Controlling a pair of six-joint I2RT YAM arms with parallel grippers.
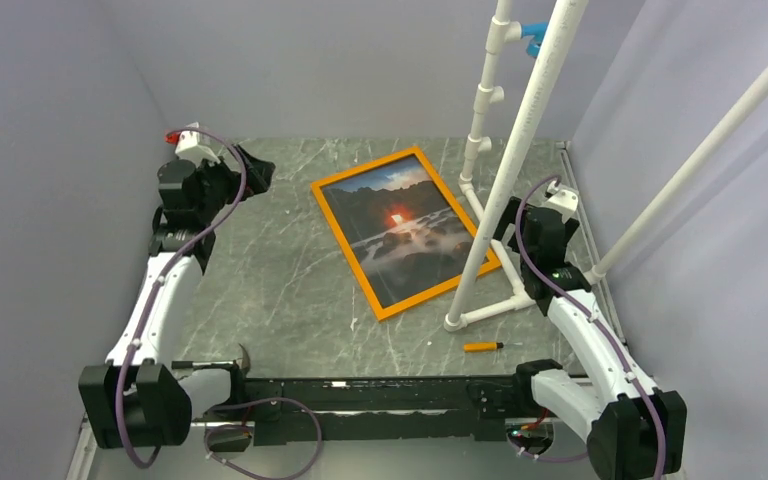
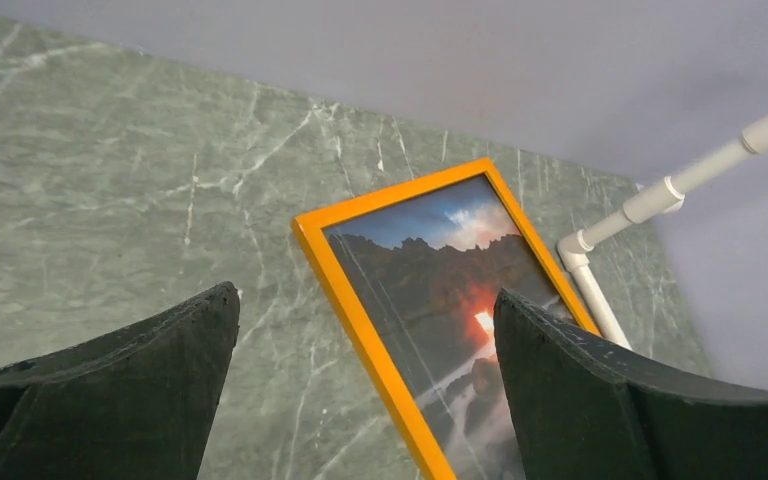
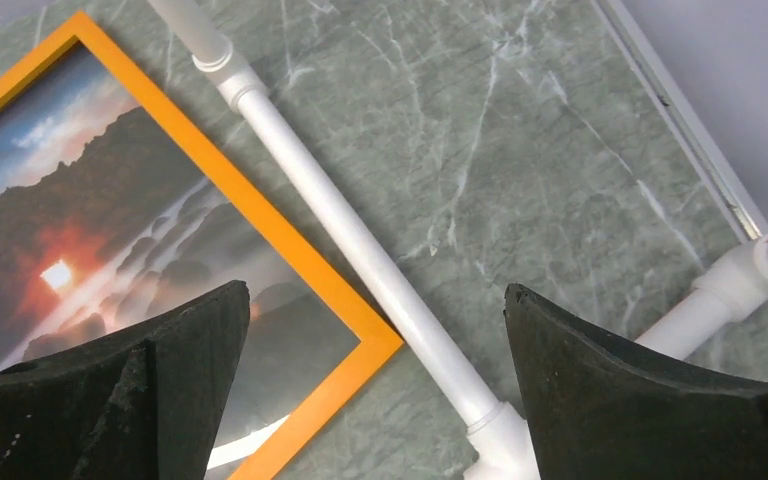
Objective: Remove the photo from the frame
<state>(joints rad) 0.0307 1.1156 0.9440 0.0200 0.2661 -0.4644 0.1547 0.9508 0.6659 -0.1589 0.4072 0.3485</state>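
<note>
The frame (image 1: pixel 348 252), thin and bright orange, lies flat and slanted on the green marble table, in the middle toward the right. The photo (image 1: pixel 400 225) sits inside it, a dark landscape with a glowing red-orange sun. My left gripper (image 1: pixel 255 170) hovers open, up and to the left of the frame, touching nothing. In the left wrist view its jaws (image 2: pixel 365 293) stand wide above the frame's (image 2: pixel 400 196) left edge and the photo (image 2: pixel 430 270). My right gripper (image 1: pixel 508 222) hangs open by the frame's right side. Its jaws (image 3: pixel 376 288) are spread above the frame's (image 3: pixel 250 205) near corner and the photo (image 3: pixel 80 210).
A white pipe stand (image 1: pixel 505 170) rises in front of the frame's right side. Its base pipe (image 3: pixel 340 220) runs along the frame's edge. A small orange-handled screwdriver (image 1: pixel 482 346) lies near the front edge. A hammer-like tool (image 1: pixel 222 362) rests by the left arm's base. Grey walls enclose the table.
</note>
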